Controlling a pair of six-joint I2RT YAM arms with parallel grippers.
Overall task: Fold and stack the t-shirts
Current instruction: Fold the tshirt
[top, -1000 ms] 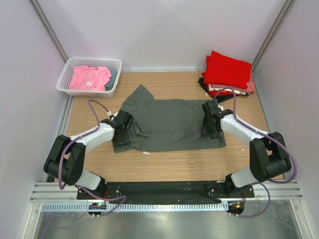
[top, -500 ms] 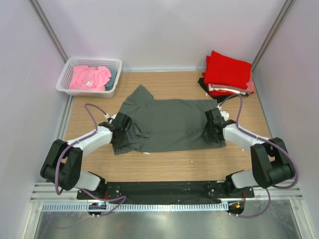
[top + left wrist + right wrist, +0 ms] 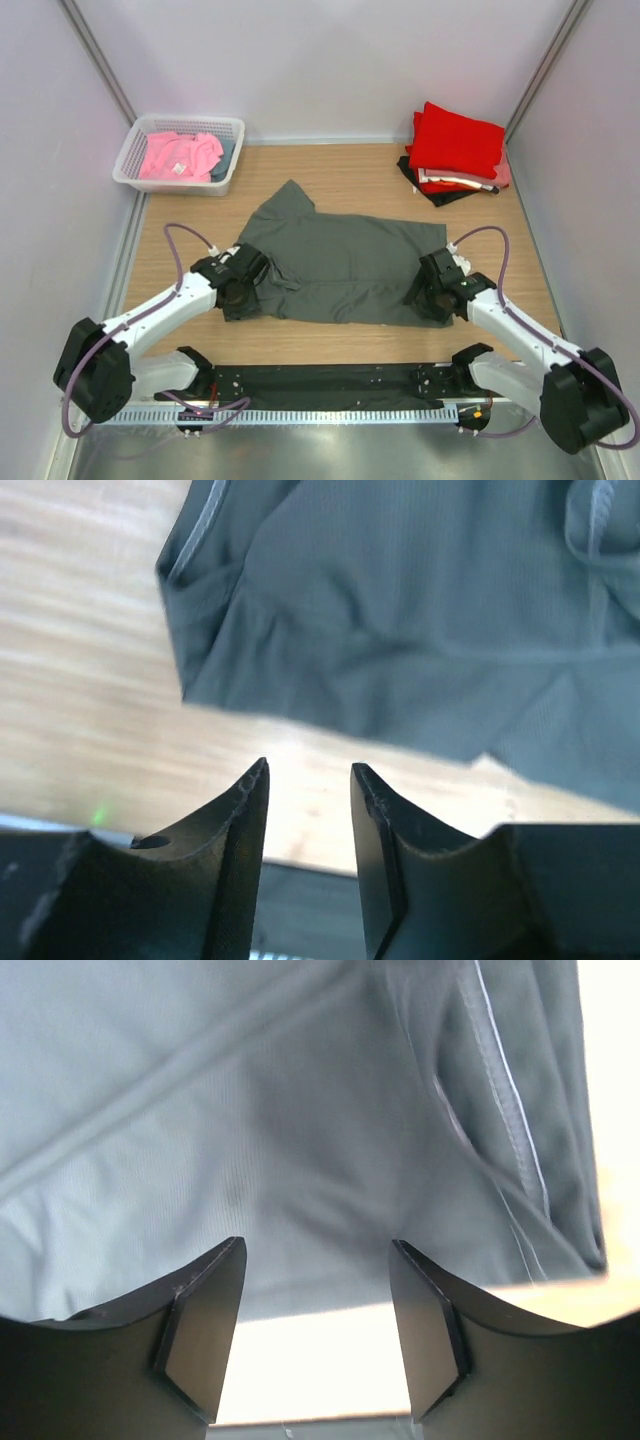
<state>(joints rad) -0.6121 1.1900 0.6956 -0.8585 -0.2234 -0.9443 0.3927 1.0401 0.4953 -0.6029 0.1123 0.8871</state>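
A dark grey t-shirt (image 3: 340, 262) lies spread flat in the middle of the wooden table, one sleeve pointing to the far left. My left gripper (image 3: 240, 292) hovers at its near left corner, open with nothing between the fingers; in the left wrist view the grey t-shirt (image 3: 400, 610) lies just beyond the left gripper (image 3: 308, 770). My right gripper (image 3: 432, 295) is at the near right corner, also open and empty, and in the right wrist view the shirt's hem (image 3: 300, 1140) lies just past the right gripper (image 3: 318, 1245). Folded t-shirts, red on top (image 3: 455, 140), are stacked at the far right.
A white latticed basket (image 3: 128, 165) at the far left holds a pink t-shirt (image 3: 180, 155). Grey walls close in both sides and the back. The black base rail (image 3: 320, 380) runs along the near edge, close behind the grippers.
Both grippers have drawn back toward the near edge, and the grey t-shirt has slid nearer with them. The right gripper's jaws have widened.
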